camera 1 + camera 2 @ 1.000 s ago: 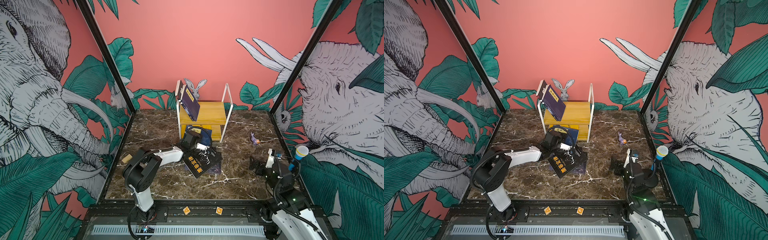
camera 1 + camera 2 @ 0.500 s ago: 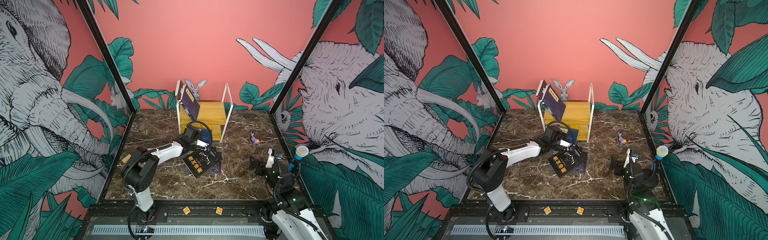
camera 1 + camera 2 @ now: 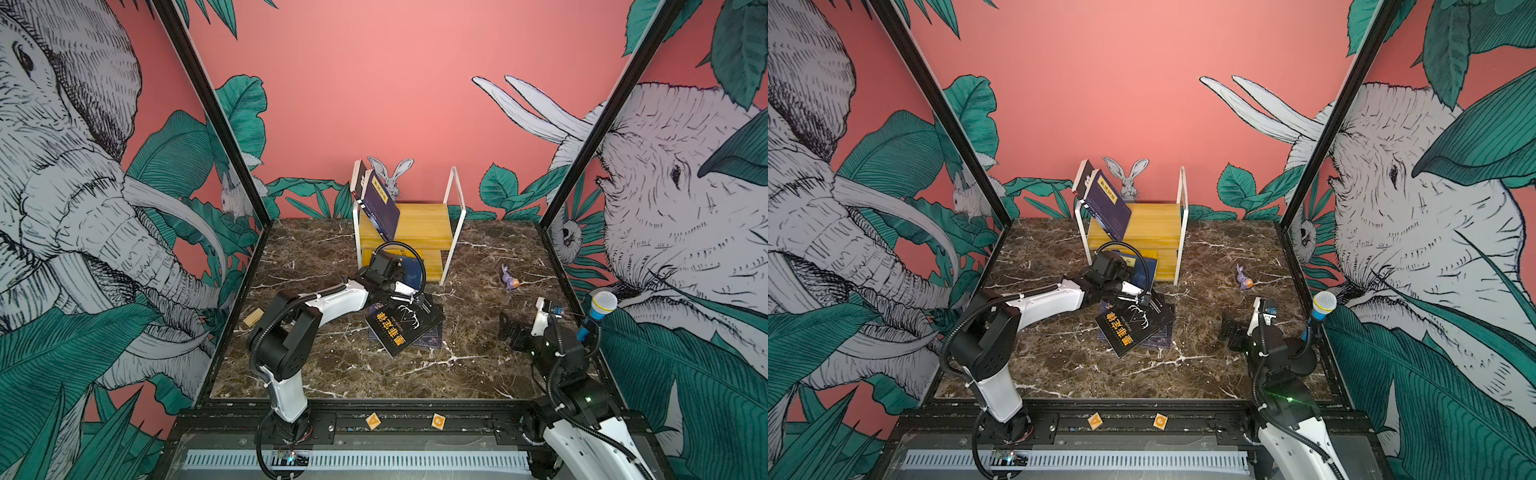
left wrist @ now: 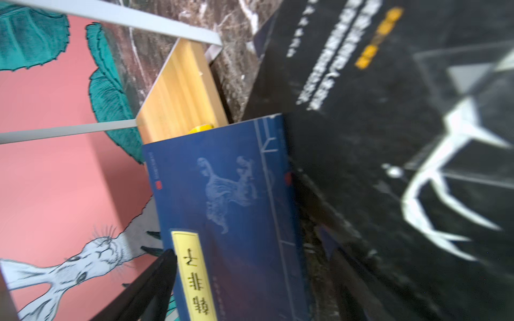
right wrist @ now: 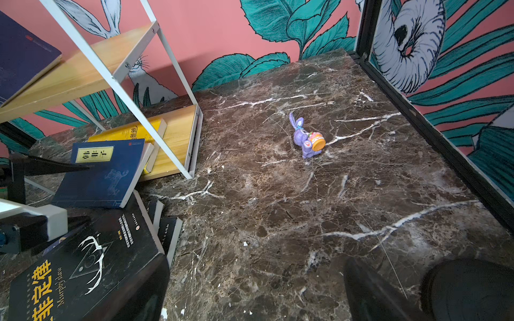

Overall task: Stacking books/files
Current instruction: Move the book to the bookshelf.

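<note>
A black book with white antlers (image 3: 405, 326) lies flat on the marble on top of other dark books (image 5: 169, 233). Behind it a navy book with a yellow label (image 5: 105, 172) leans on the lower board of the shelf (image 3: 424, 220), over a yellow book (image 5: 130, 132). My left gripper (image 4: 250, 264) is open, with its jaws on either side of this navy book's width. One fingertip (image 4: 167, 261) is at the label-side edge; the other finger stands off the far edge. Two more books (image 3: 380, 203) lean on the top board. My right gripper (image 5: 258, 291) hangs open over bare marble.
A purple rabbit toy (image 3: 509, 280) lies on the marble right of the shelf. A blue microphone (image 3: 598, 309) stands by the right wall. A small wooden block (image 3: 253, 318) sits at the left edge. Two orange tiles (image 3: 372, 421) rest on the front rail.
My left arm has reached a little further towards the shelf, over the navy book. The right arm and the black book have not moved.
</note>
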Tool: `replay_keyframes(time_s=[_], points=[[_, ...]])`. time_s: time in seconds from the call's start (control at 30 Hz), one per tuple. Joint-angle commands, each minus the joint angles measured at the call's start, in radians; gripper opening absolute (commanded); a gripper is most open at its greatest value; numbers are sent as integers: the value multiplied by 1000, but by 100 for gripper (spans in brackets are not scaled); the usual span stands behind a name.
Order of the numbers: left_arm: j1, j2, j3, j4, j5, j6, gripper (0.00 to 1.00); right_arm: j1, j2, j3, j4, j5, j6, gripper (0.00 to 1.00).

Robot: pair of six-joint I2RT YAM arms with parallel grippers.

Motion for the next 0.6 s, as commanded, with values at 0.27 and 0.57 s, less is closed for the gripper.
replay_keyframes(time_s=[0.27,0.57], points=[[6,38,40,85,-24,-11,77,-2,-3,12,14,14,-7,99],[15,87,70,165,-72,-55,67,-2,-4,13,14,14,-7,99]])
